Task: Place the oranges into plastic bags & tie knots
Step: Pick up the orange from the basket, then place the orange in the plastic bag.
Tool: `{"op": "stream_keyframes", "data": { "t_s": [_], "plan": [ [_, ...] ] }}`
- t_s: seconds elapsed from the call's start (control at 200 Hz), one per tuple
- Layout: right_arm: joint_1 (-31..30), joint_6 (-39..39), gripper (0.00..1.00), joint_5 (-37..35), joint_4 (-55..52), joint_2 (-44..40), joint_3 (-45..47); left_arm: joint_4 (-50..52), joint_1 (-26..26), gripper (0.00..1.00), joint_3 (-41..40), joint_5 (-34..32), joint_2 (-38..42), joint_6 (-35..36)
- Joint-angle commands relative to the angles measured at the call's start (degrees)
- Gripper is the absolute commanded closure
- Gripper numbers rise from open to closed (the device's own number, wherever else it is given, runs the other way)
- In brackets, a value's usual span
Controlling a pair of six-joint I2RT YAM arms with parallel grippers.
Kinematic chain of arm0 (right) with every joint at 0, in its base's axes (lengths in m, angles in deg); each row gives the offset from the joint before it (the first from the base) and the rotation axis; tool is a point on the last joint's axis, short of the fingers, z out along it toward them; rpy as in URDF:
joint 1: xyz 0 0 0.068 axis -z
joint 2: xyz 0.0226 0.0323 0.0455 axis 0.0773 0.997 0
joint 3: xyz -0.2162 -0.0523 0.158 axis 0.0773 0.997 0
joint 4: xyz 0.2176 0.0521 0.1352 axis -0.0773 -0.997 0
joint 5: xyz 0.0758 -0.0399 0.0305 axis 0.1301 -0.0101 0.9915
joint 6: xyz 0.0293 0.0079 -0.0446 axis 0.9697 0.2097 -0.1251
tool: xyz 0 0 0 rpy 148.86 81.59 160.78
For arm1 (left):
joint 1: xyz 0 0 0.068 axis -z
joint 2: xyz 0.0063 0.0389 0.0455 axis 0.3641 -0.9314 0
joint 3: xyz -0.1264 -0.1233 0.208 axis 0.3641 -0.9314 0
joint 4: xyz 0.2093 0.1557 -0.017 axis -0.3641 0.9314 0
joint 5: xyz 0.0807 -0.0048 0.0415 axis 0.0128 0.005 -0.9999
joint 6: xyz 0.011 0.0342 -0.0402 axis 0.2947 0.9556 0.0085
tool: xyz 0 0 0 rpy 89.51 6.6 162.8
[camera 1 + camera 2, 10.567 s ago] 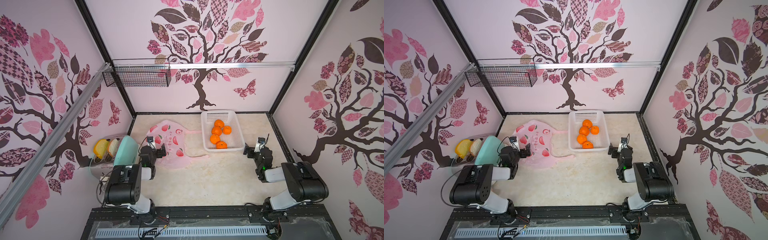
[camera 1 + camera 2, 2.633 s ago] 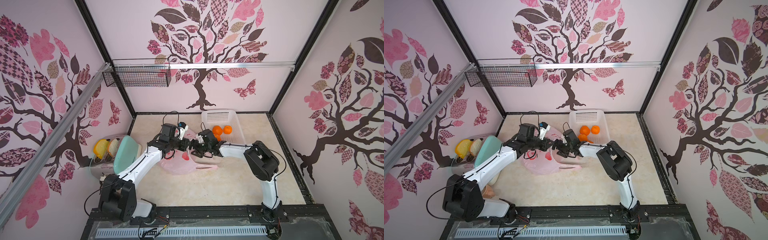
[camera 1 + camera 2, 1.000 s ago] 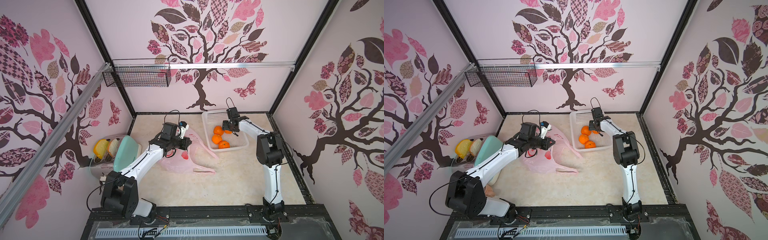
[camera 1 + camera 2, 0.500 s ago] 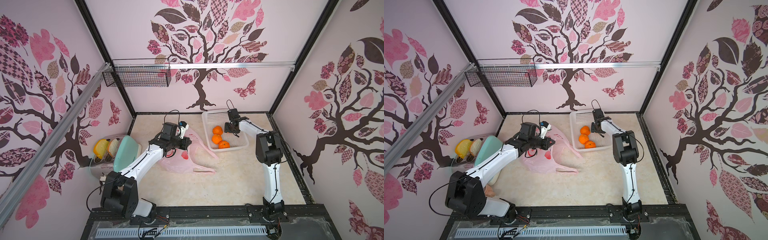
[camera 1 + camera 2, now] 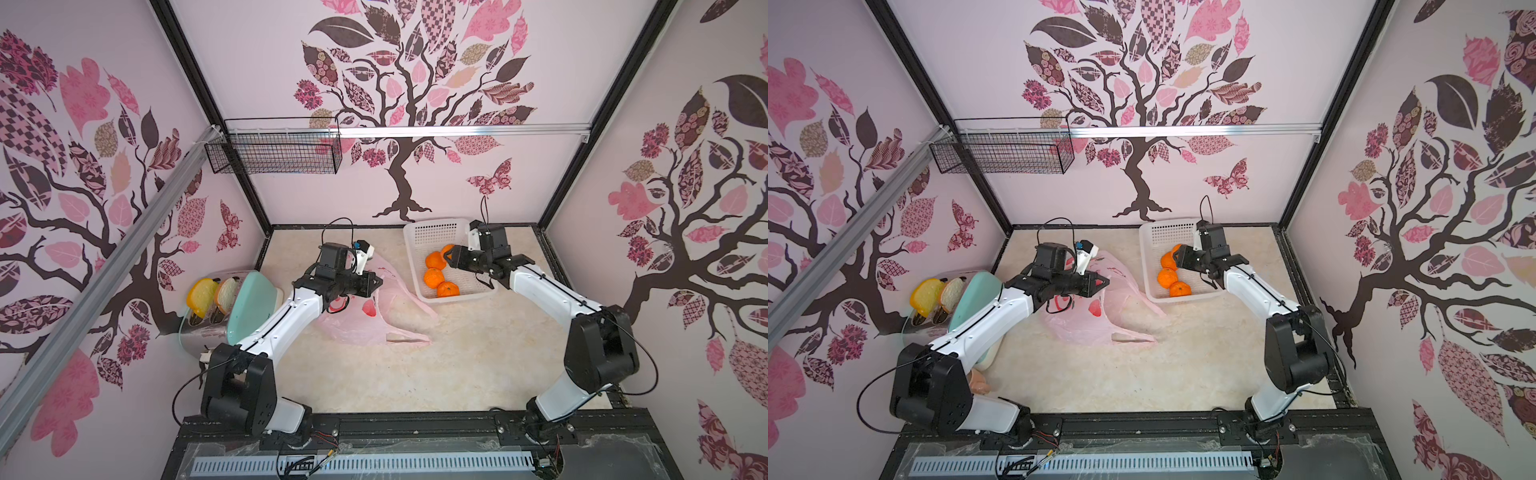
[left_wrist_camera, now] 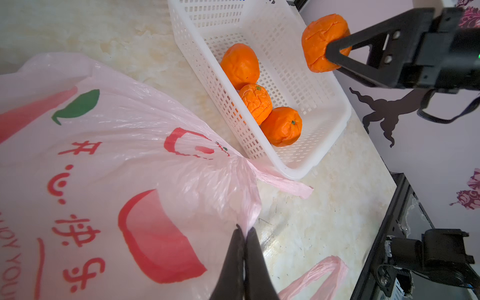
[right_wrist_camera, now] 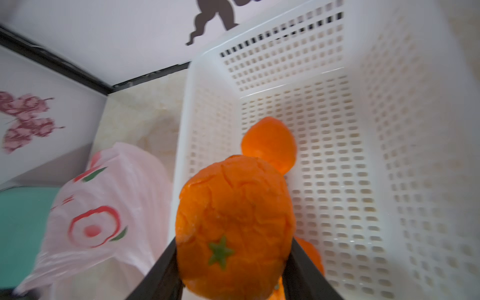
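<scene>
left fingers (image 6: 232, 262) closed tight, pinching pink bag (image 6: 104, 168); right fingers (image 7: 301, 267) half-spread, clamping orange (image 7: 233, 220) above basket (image 7: 389, 130)

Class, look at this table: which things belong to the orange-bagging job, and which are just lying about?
Job: orange held in the right fingers; three oranges in the white basket; pink bag, pinched by the left fingers.
Lying about: toaster with its toast slices; teal plate; wire basket on the wall.
</scene>
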Motion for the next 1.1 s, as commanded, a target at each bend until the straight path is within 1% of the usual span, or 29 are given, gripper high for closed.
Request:
{"op": "stream_keyframes", "data": {
  "t_s": [0.0, 0.12, 0.24, 0.39, 0.565, 0.69, 0.75, 0.825, 0.88, 0.92, 0.945, 1.025, 1.095],
  "plan": [
    [-4.90, 4.58, 0.60, 7.44, 4.92, -1.20, 3.06, -1.93, -0.02, 1.00, 0.62, 1.81, -0.01, -0.51],
    [-9.53, 9.60, 0.60, 11.18, 10.97, -3.13, 8.83, -2.38, -0.11, 1.00, 0.51, 1.83, 0.21, -0.72],
    [-13.24, 16.10, 0.60, 13.66, 17.54, -1.60, 12.61, -2.62, -0.11, 1.00, 0.58, 1.98, 0.34, -1.00],
    [-18.37, 18.39, 0.60, 13.77, 18.39, 2.63, 9.77, -2.78, -0.13, 1.00, 0.38, 2.21, 0.43, -1.12],
    [-21.54, 23.69, 0.61, 15.05, 22.68, 9.19, 7.04, -2.89, -0.18, 1.00, -0.12, 1.84, 0.73, -1.16],
    [-23.86, 24.69, 0.60, 16.20, 23.73, 13.89, 3.99, -2.88, -0.11, 1.00, -0.30, 1.58, 1.04, -1.38],
    [-24.85, 25.12, 0.59, 16.60, 23.81, 16.49, 1.77, -2.90, -0.12, 1.00, -0.32, 1.56, 1.15, -1.21],
    [-25.38, 26.45, 0.50, 18.64, 23.07, 20.35, -1.74, -2.91, -0.13, 1.00, -0.56, 1.40, 1.20, -1.45],
    [-25.36, 28.29, 0.42, 21.52, 25.35, 22.54, -2.89, -2.95, -0.11, 1.00, -0.77, 1.31, 1.31, -1.34],
    [-25.38, 28.69, 0.29, 23.05, 25.52, 23.57, -3.63, -3.00, -0.14, 1.00, -1.08, 1.30, 1.36, -1.39],
    [-25.32, 28.21, 0.22, 23.20, 24.58, 23.61, -3.94, -3.00, -0.11, 1.00, -1.20, 1.29, 1.43, -1.39],
    [-25.23, 25.43, 0.09, 21.23, 20.85, 22.35, -3.24, -2.95, -0.13, 1.00, -1.61, 0.95, 1.78, -1.25],
    [-25.00, 24.32, 0.06, 20.17, 19.74, 21.08, -1.98, -2.91, -0.18, 1.00, -1.84, 0.56, 1.97, -1.04]
  ]
}}
